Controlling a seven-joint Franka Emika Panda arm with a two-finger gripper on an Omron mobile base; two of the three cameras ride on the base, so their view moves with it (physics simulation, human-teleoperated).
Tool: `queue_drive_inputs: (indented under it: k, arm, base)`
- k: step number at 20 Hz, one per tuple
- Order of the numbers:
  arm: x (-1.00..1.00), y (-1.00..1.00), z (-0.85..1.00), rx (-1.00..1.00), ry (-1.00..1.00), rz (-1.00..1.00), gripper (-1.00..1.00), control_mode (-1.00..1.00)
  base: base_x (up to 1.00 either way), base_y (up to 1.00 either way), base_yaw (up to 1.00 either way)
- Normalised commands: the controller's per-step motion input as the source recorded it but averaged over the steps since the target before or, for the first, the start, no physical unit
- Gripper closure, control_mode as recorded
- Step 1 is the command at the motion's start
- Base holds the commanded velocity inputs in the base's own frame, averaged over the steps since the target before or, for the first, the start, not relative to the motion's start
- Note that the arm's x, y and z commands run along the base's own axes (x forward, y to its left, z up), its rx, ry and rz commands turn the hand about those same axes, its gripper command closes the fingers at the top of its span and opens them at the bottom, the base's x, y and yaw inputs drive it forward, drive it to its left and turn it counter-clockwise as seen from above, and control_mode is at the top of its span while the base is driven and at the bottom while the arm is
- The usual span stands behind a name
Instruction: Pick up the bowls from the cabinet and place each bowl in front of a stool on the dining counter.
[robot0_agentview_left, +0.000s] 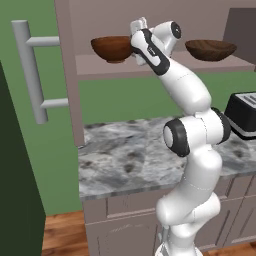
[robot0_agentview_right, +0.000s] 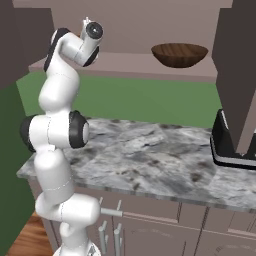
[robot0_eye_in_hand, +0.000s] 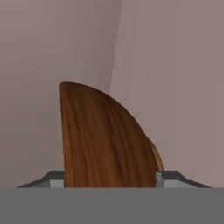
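Observation:
The deeper wooden bowl stands on the left part of the open cabinet's shelf. The wider, shallower bowl rests further right on the same shelf. My gripper is raised to the shelf, at the deeper bowl's right rim. In the hand view the gripper is open. The bowl appears rolled on its side there and spans the whole gap between the two fingertips. I cannot tell whether the tips touch it. In the right base view my arm hides this bowl.
The cabinet door stands open at the left with its long grey bar handle. Below the shelf lies a marble worktop with a black toaster at its right. Taupe drawers sit under it.

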Motion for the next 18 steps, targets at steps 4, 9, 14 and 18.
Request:
queue_drive_inputs:
  k: [4, 9, 14, 18]
  arm:
    - [0.00, 0.03, -0.11, 0.00, 0.07, 0.00, 1.00, -1.00]
    - [0.00, 0.05, -0.05, 0.00, 0.01, 0.00, 1.00, -1.00]
    - [0.00, 0.00, 0.00, 0.00, -0.04, 0.00, 1.00, -1.00]
    - [-0.12, 0.00, 0.00, 0.00, -0.13, 0.00, 1.00, -1.00]
  base:
    - [0.00, 0.00, 0.00]
    - [0.00, 0.00, 0.00]
    - [0.00, 0.00, 0.00]
    - [0.00, 0.00, 0.00]
